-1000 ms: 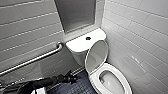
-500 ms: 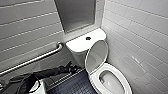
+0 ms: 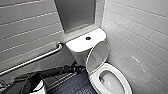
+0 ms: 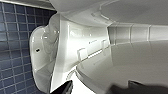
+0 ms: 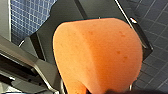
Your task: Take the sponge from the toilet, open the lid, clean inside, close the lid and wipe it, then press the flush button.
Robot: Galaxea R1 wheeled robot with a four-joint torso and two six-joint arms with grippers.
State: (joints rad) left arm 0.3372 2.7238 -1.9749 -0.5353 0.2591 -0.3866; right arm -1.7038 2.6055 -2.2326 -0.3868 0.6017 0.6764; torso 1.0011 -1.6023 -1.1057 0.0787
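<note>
I am holding the sponge (image 5: 100, 55) clamped in my right gripper (image 5: 117, 92) above the floor tiles (image 5: 155, 57), lid (image 3: 97, 56) standing raised against the tank (image 3: 80, 43), toilet (image 3: 125, 82) bowl lying uncovered, left gripper (image 3: 78, 68) hovering by the bowl's back edge, wide open.

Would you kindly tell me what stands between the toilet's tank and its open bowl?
The raised lid stands there, tilted back toward the tank, above the bowl; the head view shows it.
</note>
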